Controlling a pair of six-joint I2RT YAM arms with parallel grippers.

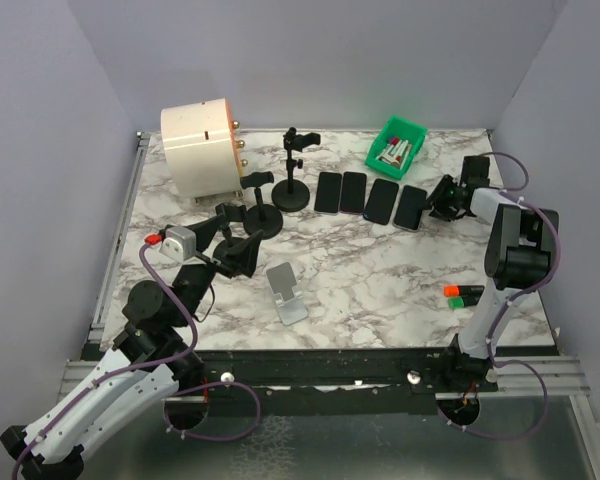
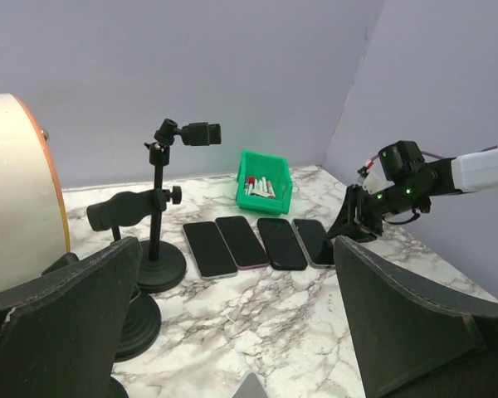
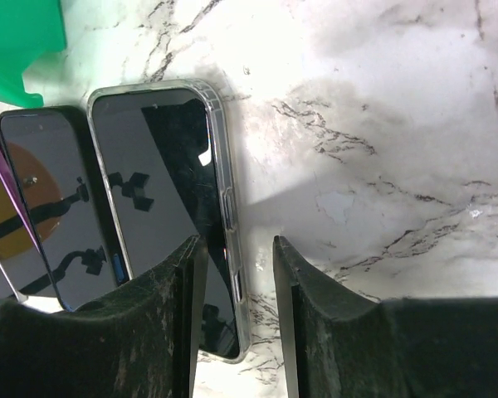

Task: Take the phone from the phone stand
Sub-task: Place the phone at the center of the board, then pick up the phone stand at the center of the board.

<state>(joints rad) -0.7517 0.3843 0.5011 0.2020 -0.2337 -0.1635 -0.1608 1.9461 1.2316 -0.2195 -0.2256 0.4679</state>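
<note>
**Clear-cased phone flat on the table, right jaws straddling its edge**

Top view: the phone point(image 1: 411, 207) lies flat on the marble table point(image 1: 380, 270) at the right end of a row of four, far of centre. It is well apart from the grey folding stand point(image 1: 286, 293), which stands near centre. The right gripper point(image 1: 443, 197) sits just right of the phone. The left gripper point(image 1: 232, 240) hangs at the left, jaws spread wide, beside two black pole stands point(image 1: 293, 190). A white drum point(image 1: 200, 148) stands far left and a green bin point(image 1: 397, 142) far right of centre.

Left wrist view: the left gripper point(image 2: 234, 242) has its fingers far apart with nothing between them. Beyond it lie the four phones, and the right gripper point(image 2: 358, 217) is low at the row's right end.

Right wrist view: the right gripper point(image 3: 236, 242) has its jaws partly apart. One finger is over the screen of the phone point(image 3: 158, 191) and the other over bare marble, with the phone's long edge in the gap, unclamped.
</note>
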